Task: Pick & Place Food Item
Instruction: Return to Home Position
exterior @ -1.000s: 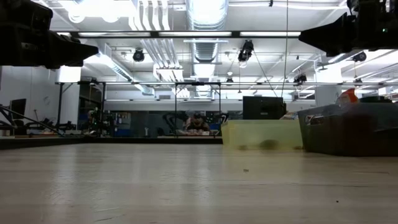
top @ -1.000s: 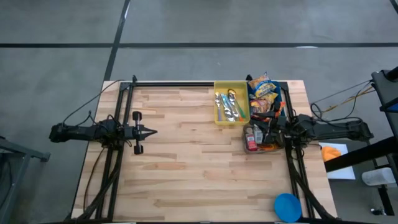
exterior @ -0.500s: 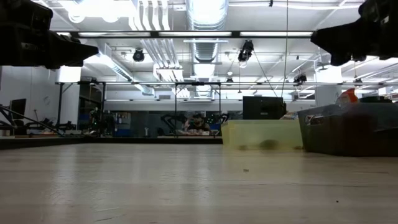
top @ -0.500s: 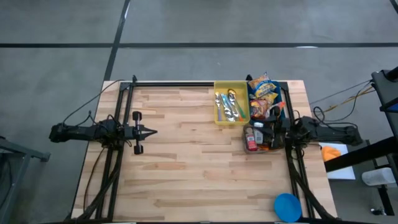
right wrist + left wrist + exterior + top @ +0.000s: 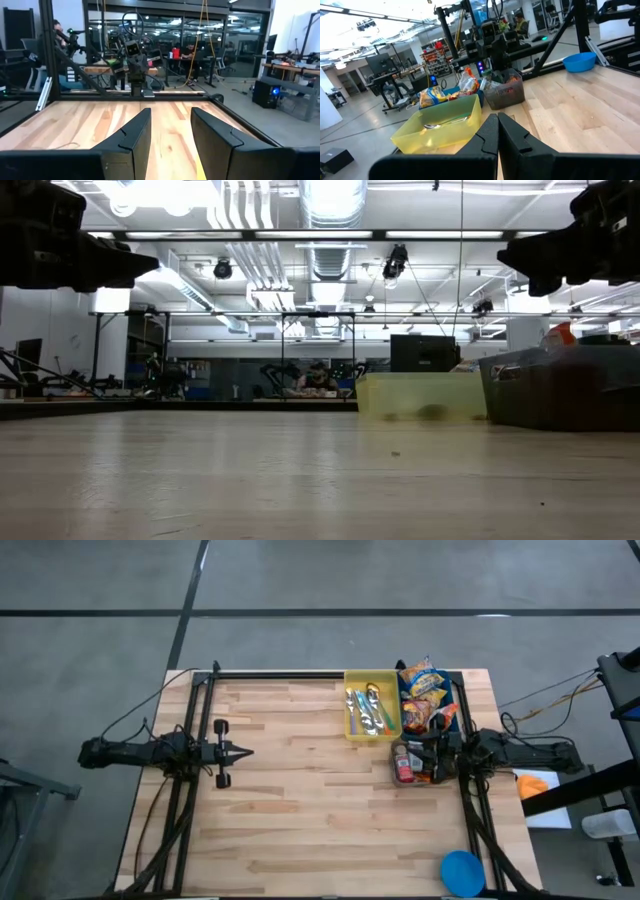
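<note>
Snack bags (image 5: 422, 680) stand in a blue bin at the table's far right. A red-labelled food item (image 5: 403, 762) lies in a clear grey bin (image 5: 505, 92) just in front of them. My right gripper (image 5: 420, 753) hovers level above that grey bin at the right edge; in its wrist view the fingers (image 5: 170, 125) stand open with nothing between them. My left gripper (image 5: 238, 751) waits shut at the table's left side, pointing level toward the right, its fingertips (image 5: 497, 120) closed on nothing.
A yellow bin (image 5: 372, 705) with cutlery stands beside the blue bin at the far edge. A blue bowl (image 5: 462, 872) sits at the near right corner. Bare wooden table (image 5: 310, 800) lies between the two arms. People and equipment show in the room beyond.
My right arm has drawn back toward the table's right edge and sunk a little, and its gripper has tipped down to near level above the grey bin. The bins and their contents have stayed where they were.
</note>
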Available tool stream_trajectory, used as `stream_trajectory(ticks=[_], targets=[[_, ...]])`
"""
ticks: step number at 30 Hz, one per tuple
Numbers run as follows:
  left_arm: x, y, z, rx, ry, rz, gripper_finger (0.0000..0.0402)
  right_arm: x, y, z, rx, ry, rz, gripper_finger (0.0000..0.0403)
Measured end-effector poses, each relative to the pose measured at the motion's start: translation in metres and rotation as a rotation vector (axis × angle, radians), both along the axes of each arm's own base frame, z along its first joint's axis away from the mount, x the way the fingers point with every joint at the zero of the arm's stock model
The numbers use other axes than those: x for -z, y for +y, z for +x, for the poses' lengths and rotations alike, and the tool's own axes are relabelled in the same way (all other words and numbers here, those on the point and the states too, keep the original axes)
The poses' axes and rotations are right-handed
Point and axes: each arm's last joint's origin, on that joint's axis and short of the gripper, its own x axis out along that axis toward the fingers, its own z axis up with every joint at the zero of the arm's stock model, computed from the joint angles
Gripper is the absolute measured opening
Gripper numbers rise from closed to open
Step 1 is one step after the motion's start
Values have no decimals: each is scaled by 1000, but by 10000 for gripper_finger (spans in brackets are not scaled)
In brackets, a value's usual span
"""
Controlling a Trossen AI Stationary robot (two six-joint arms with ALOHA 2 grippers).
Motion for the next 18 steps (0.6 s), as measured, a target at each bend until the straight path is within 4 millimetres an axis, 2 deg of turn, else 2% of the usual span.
stream_trajectory(ticks=[15, 18], targets=[[0, 0, 0, 0, -1, 0, 0, 2, 1, 1, -52, 19, 28, 137], [0, 0, 0, 0, -1, 0, 0, 2, 1, 1, -59, 15, 95, 137]])
